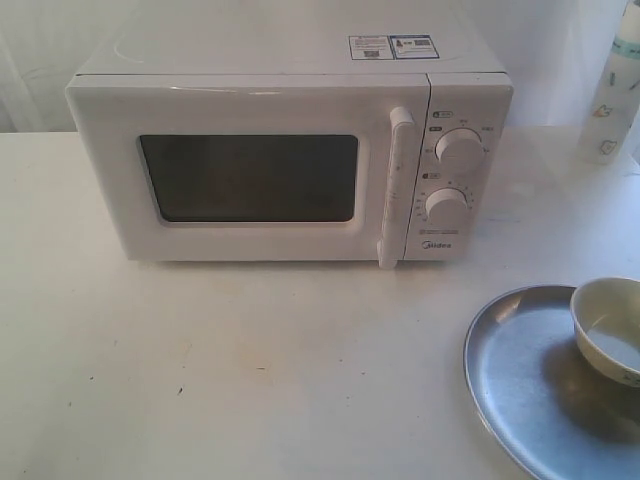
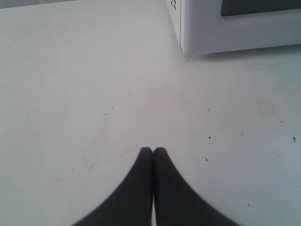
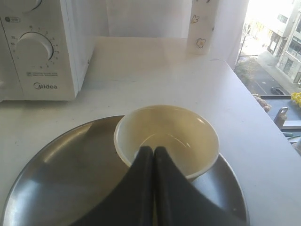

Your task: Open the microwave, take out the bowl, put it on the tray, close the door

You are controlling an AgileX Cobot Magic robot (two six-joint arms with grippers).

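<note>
Left pincer: the black two-fingered left pincer (image 2: 153,150) has its fingers pressed flat together with nothing between them, over bare table.
Right pincer: the black two-fingered right pincer (image 3: 153,149) is likewise closed, finger against finger, gripping nothing.
Bowl: the small round cream-white bowl (image 3: 167,139) stands upright right at the right pincer's tips. The tips overlap its near rim in the wrist view, but whether they touch it cannot be told.
Tray: the large round shiny silver metal tray (image 3: 61,174) lies under the bowl and spreads out beneath the right pincer on both sides. The bowl rests on it, closer to the rim farthest from the pincer.
Microwave: the white boxy countertop microwave (image 1: 270,160) stands beyond the tray, ahead of the right pincer and off to one side, apart from the tray's rim. From the left pincer, only its lower front corner shows, ahead and to one side, well apart.
Door: the white front door (image 1: 250,115) with the dark rectangular window sits shut, flush with the casing. Its tall vertical white bar handle (image 1: 395,185) is just beside the control panel.
Knobs: two round white knobs (image 1: 460,150), one above the other, with a small "Midea" logo below them.
Table: a white tabletop (image 1: 250,360) with a few small dark specks.
Container: a tall white patterned container (image 3: 203,26) stands well beyond the bowl from the right pincer.
</note>
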